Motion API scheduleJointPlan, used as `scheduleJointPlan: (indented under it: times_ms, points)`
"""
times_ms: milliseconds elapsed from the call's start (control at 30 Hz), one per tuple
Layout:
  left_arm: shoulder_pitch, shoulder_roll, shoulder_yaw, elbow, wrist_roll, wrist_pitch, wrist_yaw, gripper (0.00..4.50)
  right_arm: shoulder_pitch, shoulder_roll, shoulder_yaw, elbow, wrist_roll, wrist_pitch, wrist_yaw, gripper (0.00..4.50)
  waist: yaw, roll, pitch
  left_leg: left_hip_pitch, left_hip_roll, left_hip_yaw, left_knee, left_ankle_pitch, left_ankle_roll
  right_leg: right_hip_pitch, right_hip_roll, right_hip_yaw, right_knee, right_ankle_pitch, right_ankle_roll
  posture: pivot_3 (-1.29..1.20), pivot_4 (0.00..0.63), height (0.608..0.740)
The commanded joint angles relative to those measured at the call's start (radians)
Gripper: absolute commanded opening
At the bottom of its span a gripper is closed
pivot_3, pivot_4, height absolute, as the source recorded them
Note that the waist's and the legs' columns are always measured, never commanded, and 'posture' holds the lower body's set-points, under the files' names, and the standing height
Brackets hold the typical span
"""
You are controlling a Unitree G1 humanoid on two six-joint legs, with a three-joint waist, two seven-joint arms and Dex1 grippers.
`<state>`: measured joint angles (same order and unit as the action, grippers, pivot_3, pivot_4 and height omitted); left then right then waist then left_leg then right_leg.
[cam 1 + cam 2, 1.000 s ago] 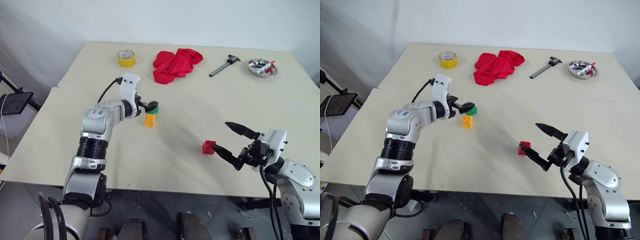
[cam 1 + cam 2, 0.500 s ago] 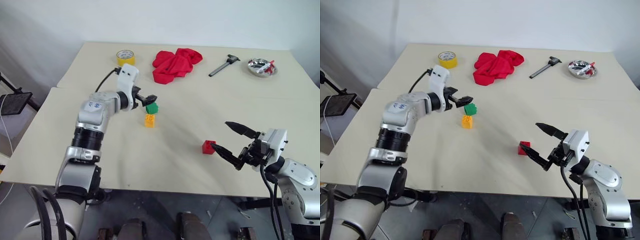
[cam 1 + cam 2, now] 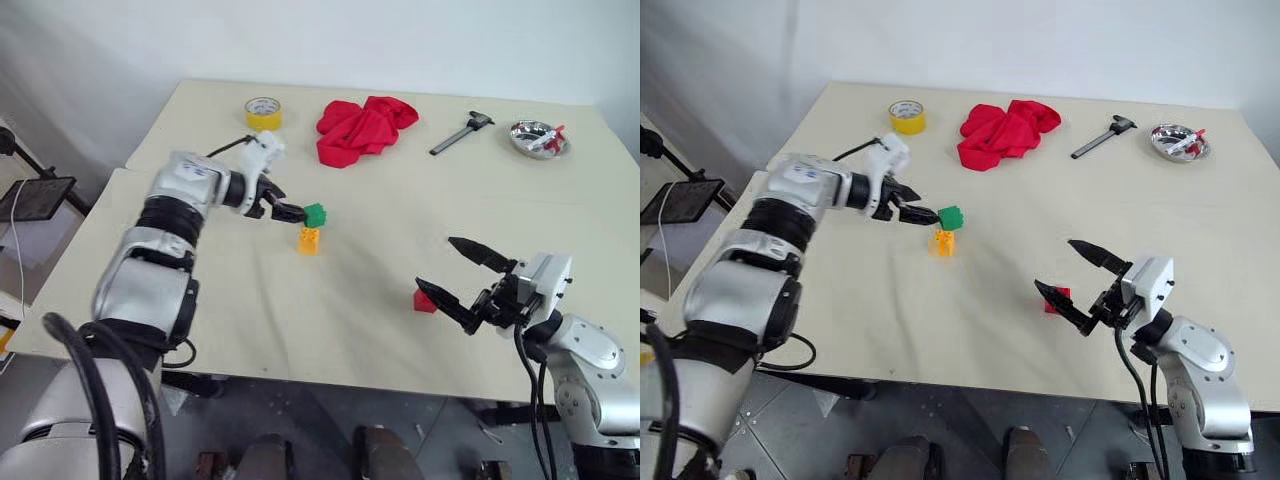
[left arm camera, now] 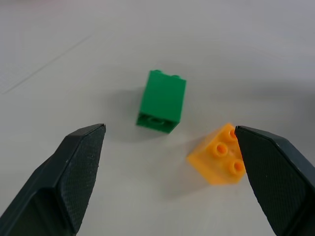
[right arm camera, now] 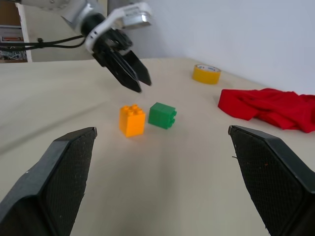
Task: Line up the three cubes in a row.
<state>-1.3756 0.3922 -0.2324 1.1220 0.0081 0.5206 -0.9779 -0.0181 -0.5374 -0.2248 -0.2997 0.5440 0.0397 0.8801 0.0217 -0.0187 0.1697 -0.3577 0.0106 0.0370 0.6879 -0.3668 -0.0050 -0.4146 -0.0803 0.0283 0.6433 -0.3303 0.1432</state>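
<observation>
Cream tabletop (image 3: 350, 290) carried everything. Left gripper (image 4: 172, 162) stood with its jaws wide and empty, hovering just short of the green cube (image 4: 162, 102), which lay on its side close beside the upright orange-yellow cube (image 4: 220, 155); likely it was lining up to nudge or take the green one. Right gripper (image 3: 465, 278) waited low near the table's front edge, jaws also spread wide and holding nothing, the red cube (image 3: 424, 300) just beside its lower finger and well apart from the other 2. So 3 cubes showed, 2 paired, 1 stray, no row yet. Farther back lay 1 red cloth (image 3: 365, 128), 1 yellow tape roll (image 3: 263, 112), 1 caliper (image 3: 460, 133) and 1 metal dish (image 3: 538, 139).
</observation>
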Motion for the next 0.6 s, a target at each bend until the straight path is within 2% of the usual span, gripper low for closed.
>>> scheduleJointPlan:
  times_ms: [33, 200, 433, 600]
  points:
    - [-0.056, -0.029, -0.032, 0.042, 0.061, -0.042, -0.031, 4.48, 0.016, 0.000, -0.017, -0.050, 0.006, -0.017, -0.009, 4.50, -0.002, -0.001, 0.000, 0.000, 0.000, 0.000, 0.000, 0.000, 0.000, 0.000, 0.000, 0.000, 0.000, 0.000, 0.000, 0.00, 0.150, 0.740]
    - [-0.098, -0.095, -0.031, 0.134, 0.128, -0.128, 0.104, 4.48, 0.011, -0.002, -0.012, -0.055, 0.010, -0.008, -0.012, 4.50, -0.007, -0.001, 0.001, 0.000, 0.001, 0.001, 0.002, 0.000, 0.000, 0.000, 0.000, 0.000, 0.001, 0.000, 0.000, 0.00, 0.150, 0.740]
    - [-0.133, -0.142, 0.012, 0.183, 0.141, -0.135, 0.157, 4.48, 0.018, 0.008, -0.002, -0.070, 0.009, -0.009, -0.024, 4.50, -0.007, -0.001, 0.001, 0.000, 0.001, 0.001, 0.003, 0.000, 0.000, 0.000, 0.000, 0.001, 0.002, 0.000, 0.000, 0.00, 0.150, 0.740]
    - [-0.131, -0.147, 0.000, 0.203, 0.187, -0.146, 0.175, 4.48, 0.020, 0.014, -0.001, -0.072, 0.005, -0.014, -0.033, 4.50, -0.004, -0.001, 0.001, 0.000, 0.000, 0.001, 0.003, 0.000, 0.000, 0.000, 0.000, 0.001, 0.002, 0.000, 0.000, 0.00, 0.150, 0.740]
